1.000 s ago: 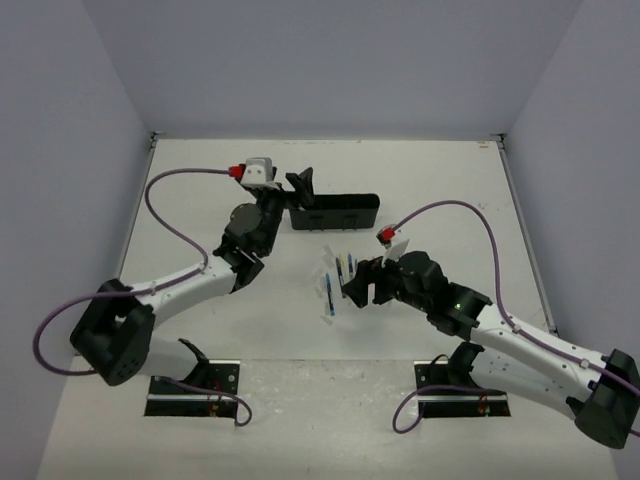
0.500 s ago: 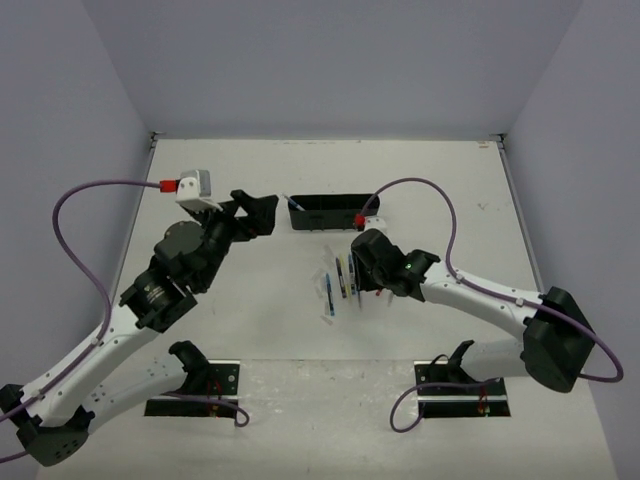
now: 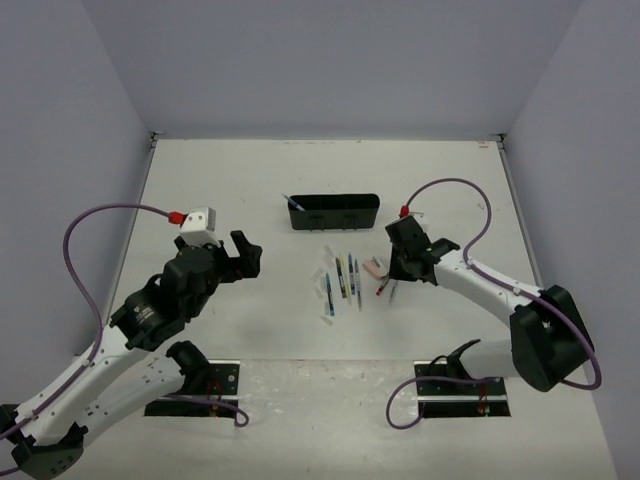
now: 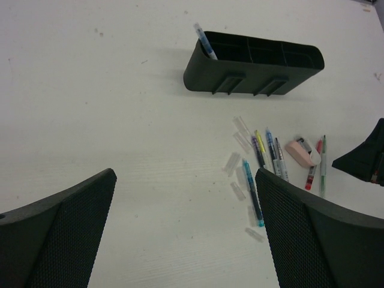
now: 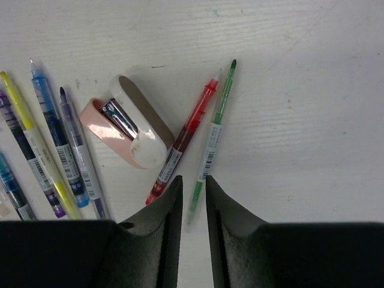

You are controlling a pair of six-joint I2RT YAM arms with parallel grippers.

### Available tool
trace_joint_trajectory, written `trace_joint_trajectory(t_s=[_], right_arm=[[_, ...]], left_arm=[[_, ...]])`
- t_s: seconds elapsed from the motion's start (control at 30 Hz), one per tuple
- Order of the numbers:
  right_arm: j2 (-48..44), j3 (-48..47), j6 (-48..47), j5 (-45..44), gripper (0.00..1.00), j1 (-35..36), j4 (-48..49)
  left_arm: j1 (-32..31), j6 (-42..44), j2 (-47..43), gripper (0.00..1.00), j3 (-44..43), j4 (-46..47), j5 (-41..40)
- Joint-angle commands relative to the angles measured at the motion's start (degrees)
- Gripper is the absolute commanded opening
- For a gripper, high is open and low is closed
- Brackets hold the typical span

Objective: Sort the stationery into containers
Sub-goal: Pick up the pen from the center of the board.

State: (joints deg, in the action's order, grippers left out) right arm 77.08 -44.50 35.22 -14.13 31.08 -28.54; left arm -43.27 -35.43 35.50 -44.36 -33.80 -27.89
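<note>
**Left gripper** (image 4: 186,234): fingers spread wide, holding nothing, over the table (image 4: 90,108). **Right gripper** (image 5: 194,183): fingers drawn close with a narrow gap. The tail of the green pen (image 5: 219,117) lies on the table below that gap; it is not pinched. The red pen (image 5: 186,135) lies between the green pen and the pink-and-white stapler (image 5: 129,129). The other loose pens (image 5: 51,144) lie side by side beyond the stapler. The black tray (image 4: 252,63) stands well apart, with 1 blue pen (image 4: 204,42) leaning in its left end compartment.
</note>
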Motion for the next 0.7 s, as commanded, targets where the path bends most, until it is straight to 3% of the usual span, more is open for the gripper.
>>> trace_joint_trajectory(t_s=[0.0,0.1,0.2,0.67], right_arm=[[-0.4,-0.1,1.0,1.1,0.21,-1.6,-0.1],[-1.7,0.5,0.8,3.1,0.14,-1.5,1.8],[-3.8,1.4,1.7,5.8,0.14,1.3,4.0],[11.6,-11.5,3.0,3.2,0.17,12.2,1.2]], left_arm=[[-0.2,-0.1,0.3,1.00,0.0,-1.4,0.1],[-0.2,0.2,0.2,1.00,0.0,-1.3,0.3],[-0.2,0.3,0.1,1.00,0.4,-0.8,0.2],[-0.2,0.4,0.5,1.00,0.9,-0.6,0.6]])
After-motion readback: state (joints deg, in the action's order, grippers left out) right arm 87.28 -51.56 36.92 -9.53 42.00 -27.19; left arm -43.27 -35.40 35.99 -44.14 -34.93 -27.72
